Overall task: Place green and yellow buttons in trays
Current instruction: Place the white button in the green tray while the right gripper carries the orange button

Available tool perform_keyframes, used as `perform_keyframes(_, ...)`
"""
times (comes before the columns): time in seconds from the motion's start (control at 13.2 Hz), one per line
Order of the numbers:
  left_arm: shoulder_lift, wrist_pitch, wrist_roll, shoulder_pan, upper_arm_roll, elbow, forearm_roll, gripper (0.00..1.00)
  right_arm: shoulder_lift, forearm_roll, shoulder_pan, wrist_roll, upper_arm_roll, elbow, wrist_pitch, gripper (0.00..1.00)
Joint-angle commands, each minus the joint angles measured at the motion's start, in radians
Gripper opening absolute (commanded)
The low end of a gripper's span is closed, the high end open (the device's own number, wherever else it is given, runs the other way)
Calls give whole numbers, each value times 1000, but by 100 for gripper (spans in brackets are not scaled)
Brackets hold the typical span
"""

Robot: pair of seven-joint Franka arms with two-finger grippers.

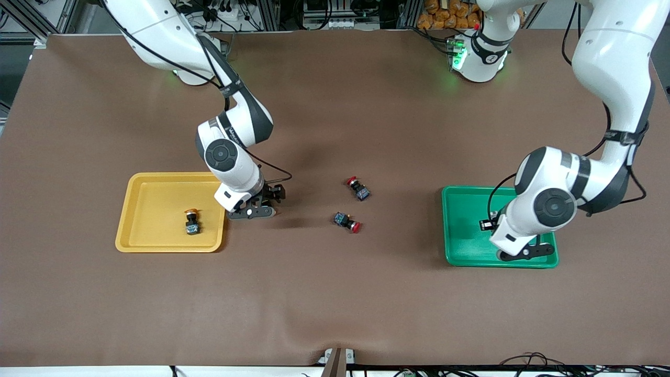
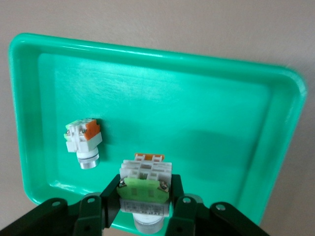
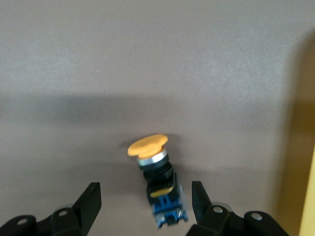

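Observation:
My left gripper (image 2: 145, 192) is shut on a whitish-grey button with a light green part (image 2: 144, 187), low over the green tray (image 2: 206, 128) near its rim. A second whitish-grey button (image 2: 83, 140) lies in that tray. My right gripper (image 3: 146, 195) is open just above the table beside the yellow tray (image 1: 157, 196). A yellow-capped black-and-blue button (image 3: 156, 179) lies between its fingers, untouched. In the front view both hands, left gripper (image 1: 518, 253) and right gripper (image 1: 256, 209), hide these buttons. Another yellow-capped button (image 1: 192, 222) lies in the yellow tray.
Two red-capped black-and-blue buttons (image 1: 358, 188) (image 1: 347, 221) lie on the brown table mat mid-table, between the two trays. The yellow tray's rim (image 3: 307, 162) runs close beside my right gripper.

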Motion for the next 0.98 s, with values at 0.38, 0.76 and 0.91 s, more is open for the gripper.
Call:
perform_keyframes(0.38,128,-12,78,-35,0,16,111,59,63,-13,-64,-124,3,-13,114,83)
perform_keyframes(0.76,96,-3,47,-46,-7,68,125,100,68,-13,-51,-104,4,-16,131,65)
perform_keyframes(0.91,87,-17,46,-66,-13,158,125,100,68,-13,-34,-34,4,-20,130,0)
